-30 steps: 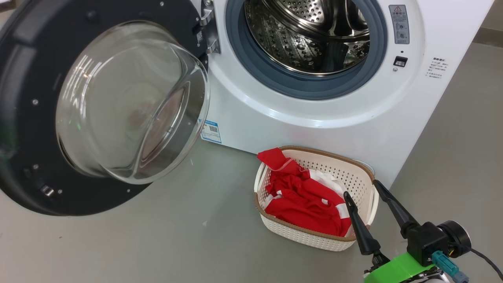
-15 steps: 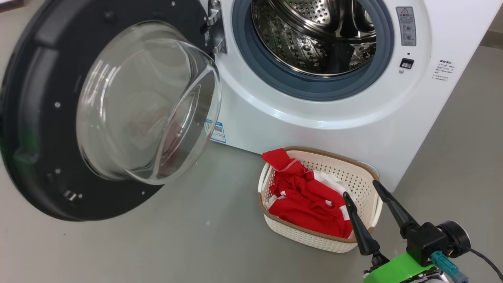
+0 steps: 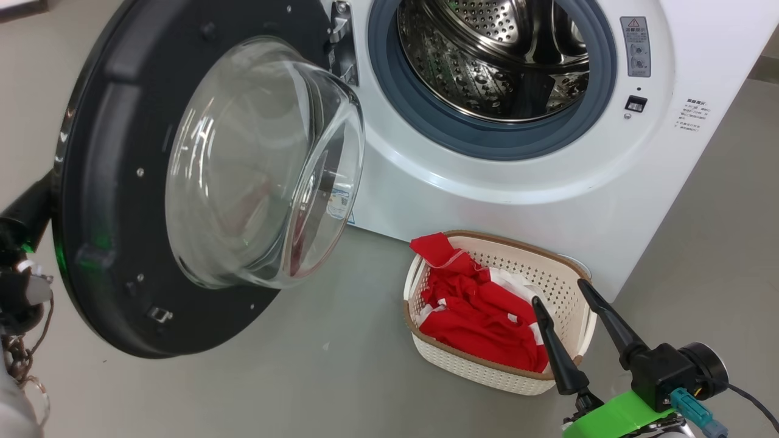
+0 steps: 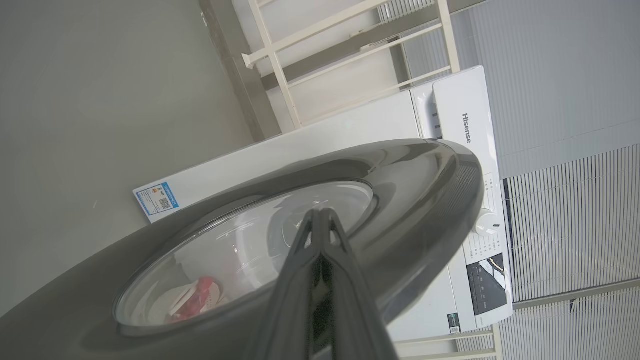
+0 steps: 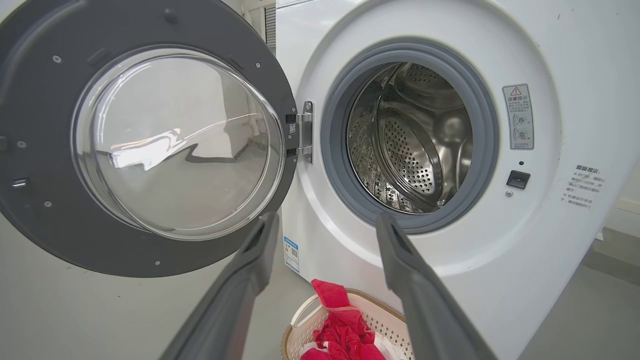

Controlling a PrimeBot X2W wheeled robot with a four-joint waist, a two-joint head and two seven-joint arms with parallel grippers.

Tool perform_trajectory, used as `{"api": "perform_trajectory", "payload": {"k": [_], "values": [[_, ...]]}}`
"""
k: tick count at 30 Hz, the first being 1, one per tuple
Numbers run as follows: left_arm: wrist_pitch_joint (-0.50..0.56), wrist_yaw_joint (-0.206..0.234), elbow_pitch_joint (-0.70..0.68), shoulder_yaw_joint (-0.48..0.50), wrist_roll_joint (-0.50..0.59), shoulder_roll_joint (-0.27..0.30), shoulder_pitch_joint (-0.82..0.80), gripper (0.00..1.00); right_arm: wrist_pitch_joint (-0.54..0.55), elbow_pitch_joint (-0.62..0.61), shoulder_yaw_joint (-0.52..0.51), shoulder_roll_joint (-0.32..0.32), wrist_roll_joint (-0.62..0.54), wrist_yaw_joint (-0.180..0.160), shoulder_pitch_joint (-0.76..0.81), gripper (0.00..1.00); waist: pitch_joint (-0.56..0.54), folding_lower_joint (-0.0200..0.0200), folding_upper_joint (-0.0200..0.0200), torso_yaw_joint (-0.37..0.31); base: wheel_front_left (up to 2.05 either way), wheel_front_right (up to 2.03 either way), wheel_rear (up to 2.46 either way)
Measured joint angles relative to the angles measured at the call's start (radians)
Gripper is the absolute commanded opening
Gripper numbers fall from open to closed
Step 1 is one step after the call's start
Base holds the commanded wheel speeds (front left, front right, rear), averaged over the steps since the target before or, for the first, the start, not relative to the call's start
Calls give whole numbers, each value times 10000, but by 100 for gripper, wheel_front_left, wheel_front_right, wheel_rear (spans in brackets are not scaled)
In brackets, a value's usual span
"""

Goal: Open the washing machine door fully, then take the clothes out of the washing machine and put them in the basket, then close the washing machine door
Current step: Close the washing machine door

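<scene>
The washing machine (image 3: 487,194) stands with its steel drum (image 3: 487,55) bare of fabric. Its door (image 3: 103,182), black-rimmed with a bulging glass bowl, hangs partly swung in from the left hinge. My left gripper (image 4: 320,215) is shut, fingertips against the door's outer face; part of that arm (image 3: 21,243) shows behind the door's left edge. The red and white clothes (image 3: 481,316) lie in the cream basket (image 3: 517,246) on the floor before the machine. My right gripper (image 3: 558,293) is open with nothing in it, over the basket's near right corner.
Grey floor (image 3: 304,377) spreads around the basket and under the door. In the left wrist view a cream rack (image 4: 350,50) and slatted blinds (image 4: 575,200) stand beyond the machine. A blue label (image 5: 291,254) sits low on the machine's front.
The door has swung in toward the machine's opening, and my left arm has come into view behind its left edge. The right gripper, basket and clothes keep their places; the camera shifted slightly.
</scene>
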Motion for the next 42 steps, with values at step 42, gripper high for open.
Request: {"api": "perform_trajectory", "payload": {"k": [42], "values": [[-324,1962,-7927,-2800,-2483,-1797,4494,0,0,54,-105,-2,460,0,-9,100,335,0,0,-864,0,0,0]]}}
